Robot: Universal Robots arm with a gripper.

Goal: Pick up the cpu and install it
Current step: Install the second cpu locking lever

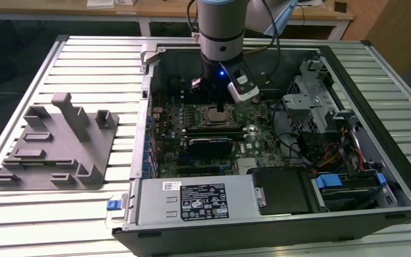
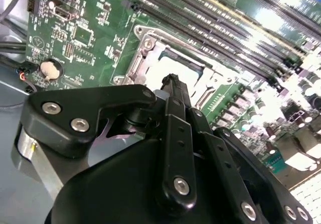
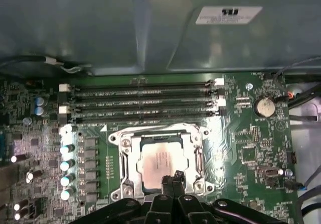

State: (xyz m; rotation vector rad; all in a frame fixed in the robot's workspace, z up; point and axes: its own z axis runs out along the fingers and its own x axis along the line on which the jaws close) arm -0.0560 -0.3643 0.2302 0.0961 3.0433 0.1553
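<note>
Gripper (image 3: 173,180) poised just above the near edge of the cpu (image 3: 161,162); fingers narrowed together, gripping nothing. Cpu lies flat inside the socket frame (image 3: 116,159) on the motherboard (image 3: 251,148). Memory slots (image 3: 143,101) run beyond the socket. Grey fixture (image 1: 55,144) sits well apart, at the exterior view's left of the computer case (image 1: 377,176).

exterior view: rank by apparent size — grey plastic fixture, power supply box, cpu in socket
1. Grey plastic fixture, largest, though the power supply comes close.
2. Power supply box, nearer the camera, so the gap from the fixture is unsure.
3. Cpu, far smallest, under the gripper.
</note>
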